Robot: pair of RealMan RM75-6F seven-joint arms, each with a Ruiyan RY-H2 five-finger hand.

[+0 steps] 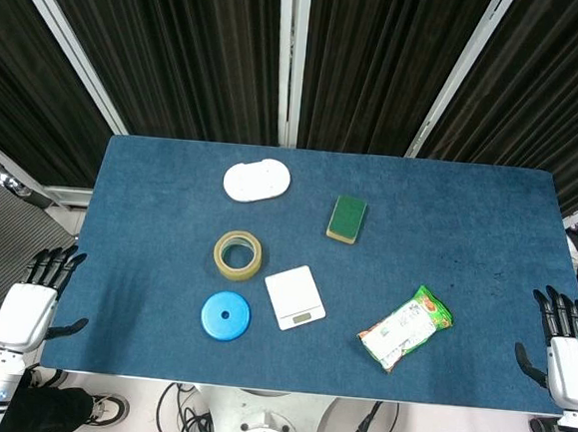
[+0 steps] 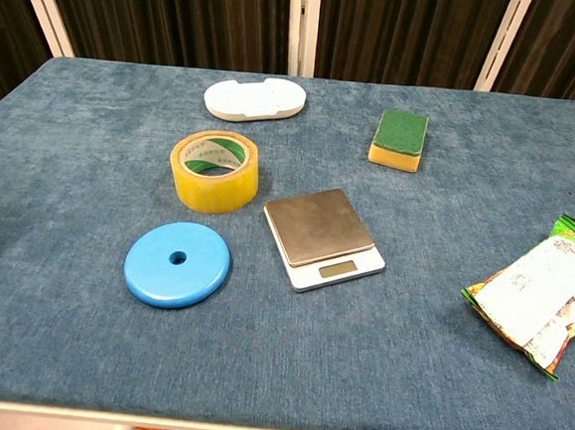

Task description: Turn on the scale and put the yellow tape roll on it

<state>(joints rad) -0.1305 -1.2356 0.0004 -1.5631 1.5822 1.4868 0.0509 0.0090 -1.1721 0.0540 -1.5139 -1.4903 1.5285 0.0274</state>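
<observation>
- We see the yellow tape roll [image 1: 238,254] lying flat mid-table, just left of the scale [image 1: 295,297].
- Our left hand [image 1: 30,301] and right hand [image 1: 569,346] sit at opposite table edges, fingers spread, empty, well apart from both.

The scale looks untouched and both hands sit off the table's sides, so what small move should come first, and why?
Probably the right robot hand should reach in toward the scale: its plate is bare, the tape roll stands beside it, and both robot hands are open at the table's edges.
</observation>
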